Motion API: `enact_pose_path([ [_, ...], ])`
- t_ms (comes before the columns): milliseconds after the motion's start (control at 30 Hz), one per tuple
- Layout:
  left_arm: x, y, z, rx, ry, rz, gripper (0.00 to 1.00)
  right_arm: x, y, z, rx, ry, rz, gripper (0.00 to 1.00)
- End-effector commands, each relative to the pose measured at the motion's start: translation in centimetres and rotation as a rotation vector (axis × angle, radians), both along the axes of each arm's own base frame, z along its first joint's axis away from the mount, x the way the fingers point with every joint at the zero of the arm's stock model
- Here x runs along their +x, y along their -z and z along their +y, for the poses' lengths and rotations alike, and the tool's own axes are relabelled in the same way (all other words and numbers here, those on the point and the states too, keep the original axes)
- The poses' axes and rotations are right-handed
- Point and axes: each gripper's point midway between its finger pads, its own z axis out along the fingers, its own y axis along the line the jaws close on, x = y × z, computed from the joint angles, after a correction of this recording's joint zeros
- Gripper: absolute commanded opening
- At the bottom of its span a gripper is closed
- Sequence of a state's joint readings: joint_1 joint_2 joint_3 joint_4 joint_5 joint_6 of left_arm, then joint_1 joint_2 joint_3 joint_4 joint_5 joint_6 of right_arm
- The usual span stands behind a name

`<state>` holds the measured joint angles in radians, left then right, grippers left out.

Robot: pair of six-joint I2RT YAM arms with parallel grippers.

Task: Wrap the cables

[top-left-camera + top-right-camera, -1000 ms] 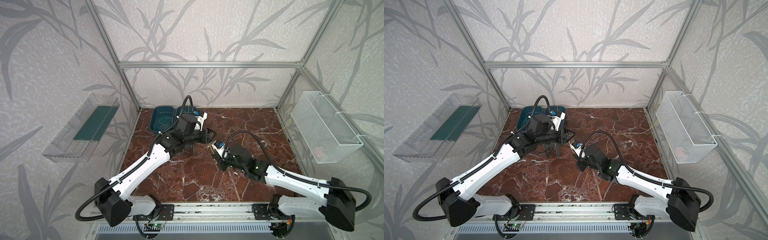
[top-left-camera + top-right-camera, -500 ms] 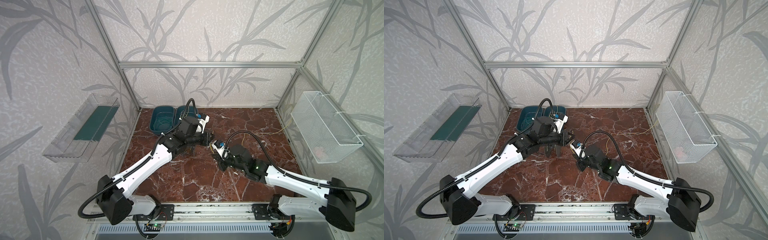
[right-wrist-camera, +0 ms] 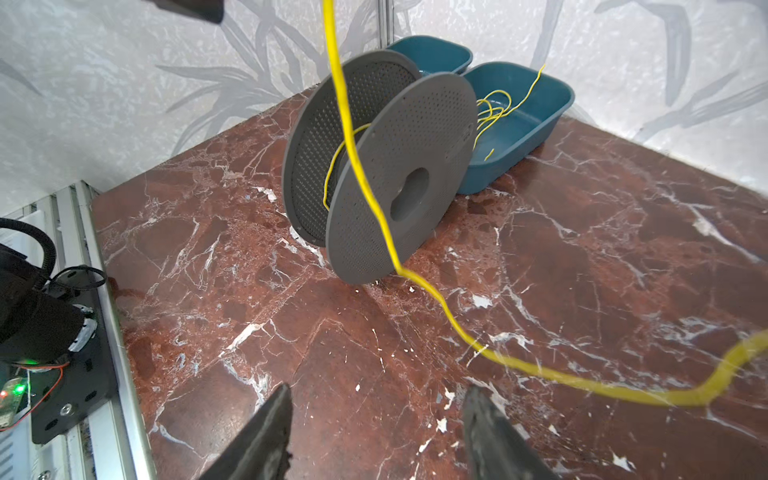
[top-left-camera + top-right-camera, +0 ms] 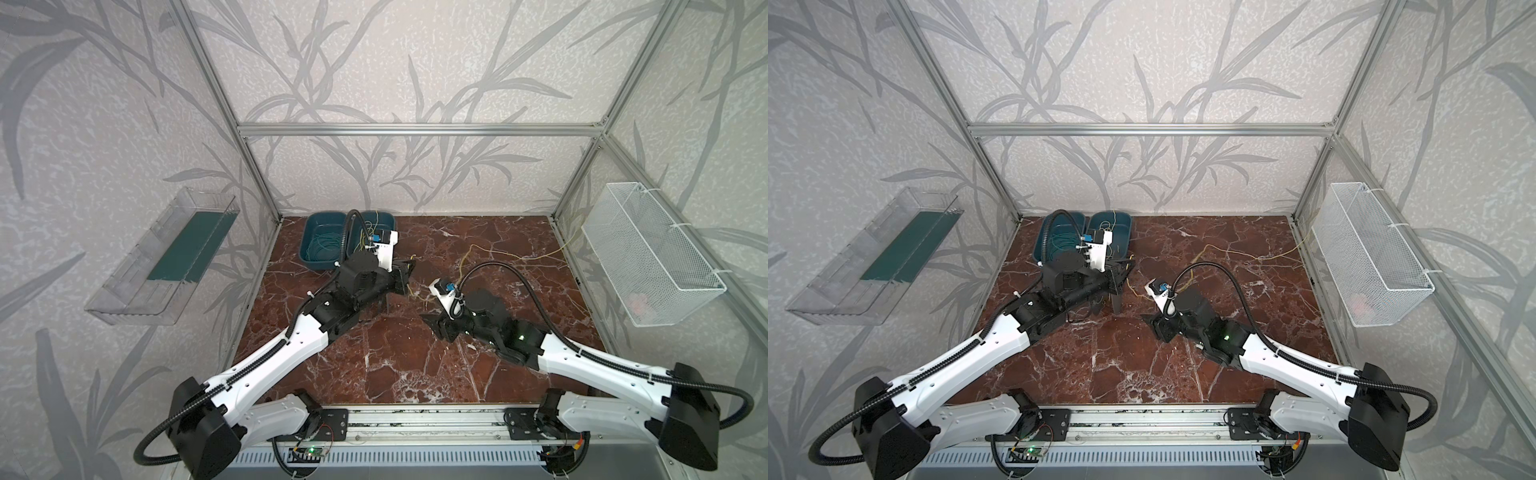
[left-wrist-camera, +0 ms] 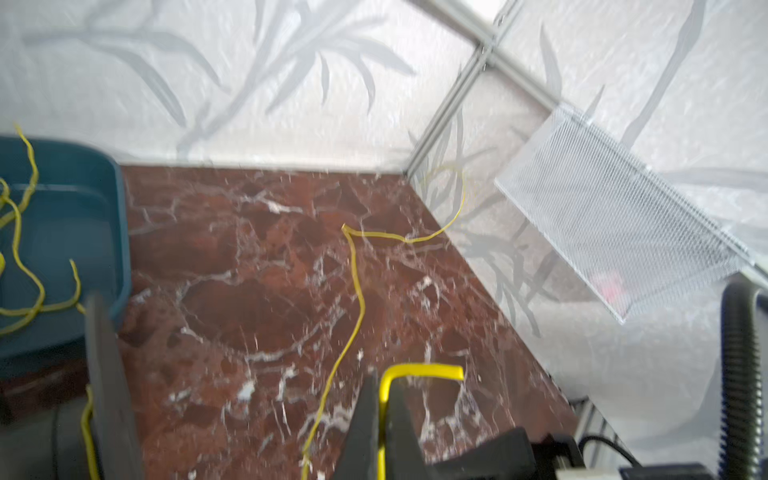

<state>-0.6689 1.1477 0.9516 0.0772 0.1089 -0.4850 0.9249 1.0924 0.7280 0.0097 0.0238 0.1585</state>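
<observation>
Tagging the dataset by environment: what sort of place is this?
Probably a lab robot cell, not a home: aluminium frame with printed wall panels, left arm and right arm on a front rail, and a marble-look tabletop with staged props, a grey spool and teal bins.

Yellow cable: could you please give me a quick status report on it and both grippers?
Left gripper shut on yellow cable. Right gripper open, empty. Loose strand hangs past upright grey spool, slack across table.

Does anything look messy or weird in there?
Yes. The yellow cable sprawls loose across the marble table, one end climbing up beside the wire basket, instead of sitting wound on the grey spool. More yellow strands lie tangled in the teal bin.
</observation>
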Motion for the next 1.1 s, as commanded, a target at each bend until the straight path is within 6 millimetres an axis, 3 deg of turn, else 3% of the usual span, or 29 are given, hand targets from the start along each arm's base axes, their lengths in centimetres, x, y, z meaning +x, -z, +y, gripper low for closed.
enact_pose_path([
  [0,1.5,-5.8,1.5,-0.107,-0.1,-0.222,0.0,-0.8,-3.5,-1.4,0.138,0.066,0.026,0.73],
  [167,1.3,-7.2,1.5,-0.218,-0.07,-0.336,0.0,-0.1,-4.4,-3.9,0.432,0.305,0.236,0.84],
  [333,-0.1,-7.7,0.9,-0.251,0.008,-0.41,0.0,2.0,-4.9,-3.8,0.816,0.452,0.404,0.89],
  [700,-3.2,-8.3,1.7,-0.221,0.064,-0.581,0.0,7.2,-5.0,0.3,1.295,0.482,0.714,0.96],
  [833,-3.6,-8.2,1.9,-0.231,0.074,-0.593,0.0,8.8,-5.0,2.9,1.402,0.434,0.815,0.96],
  [1000,-4.2,-8.2,2.3,-0.243,0.069,-0.603,0.0,10.8,-6.5,5.5,1.525,0.32,0.828,0.96],
  [1067,-4.4,-7.8,2.2,-0.231,0.08,-0.606,0.0,11.1,-7.6,6.6,1.522,0.28,0.817,0.9],
])
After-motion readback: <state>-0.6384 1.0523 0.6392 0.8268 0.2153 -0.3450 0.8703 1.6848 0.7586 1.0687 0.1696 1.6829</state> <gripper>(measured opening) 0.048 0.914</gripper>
